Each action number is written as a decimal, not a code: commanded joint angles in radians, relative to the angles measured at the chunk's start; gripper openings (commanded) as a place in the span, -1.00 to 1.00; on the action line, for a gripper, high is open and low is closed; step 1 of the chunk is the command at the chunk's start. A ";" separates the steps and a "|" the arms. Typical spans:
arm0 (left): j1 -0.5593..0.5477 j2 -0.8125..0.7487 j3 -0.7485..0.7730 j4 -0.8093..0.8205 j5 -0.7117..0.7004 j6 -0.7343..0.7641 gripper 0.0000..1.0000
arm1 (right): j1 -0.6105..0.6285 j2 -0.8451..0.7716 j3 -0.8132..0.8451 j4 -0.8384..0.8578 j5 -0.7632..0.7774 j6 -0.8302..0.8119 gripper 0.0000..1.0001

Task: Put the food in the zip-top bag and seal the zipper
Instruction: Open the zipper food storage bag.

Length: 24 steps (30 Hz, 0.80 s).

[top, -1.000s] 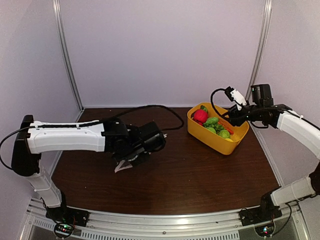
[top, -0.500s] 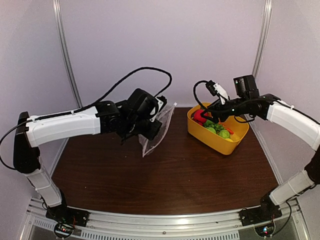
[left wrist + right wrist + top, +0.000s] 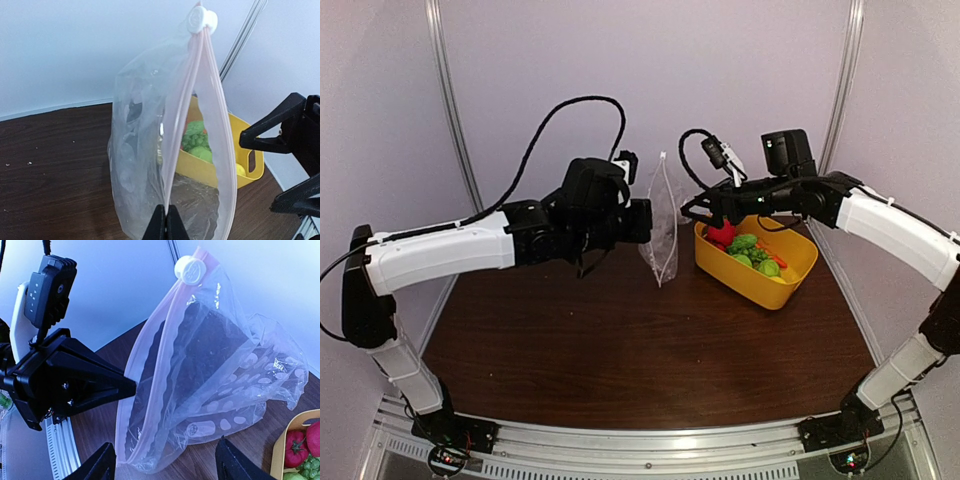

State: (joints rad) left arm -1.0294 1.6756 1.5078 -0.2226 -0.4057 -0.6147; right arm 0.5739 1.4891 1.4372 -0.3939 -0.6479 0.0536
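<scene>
- Left fingers (image 3: 166, 222) are clamped tight on the zip-top bag (image 3: 150, 150), pinching it by 1 lip, about halfway along its mouth edge. The bag hangs in the air over the far side of the counter (image 3: 620, 350), not touching it.
- The zipper (image 3: 186, 107) runs nearly straight up, with the white slider (image 3: 201, 20) at the top. The 2 lips are parted a bit in the middle, so the mouth looks partly open.
- Right fingers (image 3: 164, 446) are spread wide with nothing in them, just right of the bag and facing its mouth.
- My guess: the right side is going for 1 lip to pull the mouth wider. I'd take only the nearer lip, about halfway along the strip. Grab both and you just close it.
- Stay off the slider, and pull gently so the bag doesn't slip out of the left pinch.
- None of the food (image 3: 745, 250) is bagged yet, it's all in the yellow basket (image 3: 765, 290) at the far right.
- The basket sits right under the right arm, and that wrist's black cable (image 3: 688, 150) loops close to the bag top. Could snag.
</scene>
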 commanded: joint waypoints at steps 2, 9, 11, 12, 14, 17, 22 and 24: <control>-0.001 -0.057 -0.075 0.160 0.046 -0.102 -1.00 | 0.042 0.052 0.024 0.037 0.009 0.082 0.39; -0.001 -0.088 -0.134 0.196 0.054 -0.126 -1.00 | 0.048 0.093 0.046 0.039 0.151 0.124 0.19; 0.000 -0.094 -0.145 0.206 0.056 -0.126 -1.00 | 0.051 0.102 0.057 0.027 0.180 0.114 0.10; -0.001 -0.096 -0.150 0.212 0.057 -0.125 -1.00 | 0.051 0.106 0.061 0.023 0.188 0.108 0.03; -0.001 -0.103 -0.163 0.217 0.060 -0.121 -1.00 | 0.053 0.117 0.068 0.017 0.196 0.098 -0.22; -0.001 -0.112 -0.170 0.214 0.048 -0.109 -1.00 | 0.059 0.134 0.090 -0.008 0.236 0.070 -1.00; -0.001 -0.135 -0.163 0.074 -0.112 -0.139 -1.00 | 0.061 0.104 0.083 -0.045 0.543 0.093 -1.00; -0.001 -0.151 -0.179 0.060 -0.159 -0.141 -1.00 | 0.062 0.091 0.074 -0.050 0.620 0.105 -1.00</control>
State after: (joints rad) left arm -1.0294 1.5799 1.3479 -0.1127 -0.4294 -0.7380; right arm 0.6338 1.6127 1.5047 -0.4053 -0.2848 0.1383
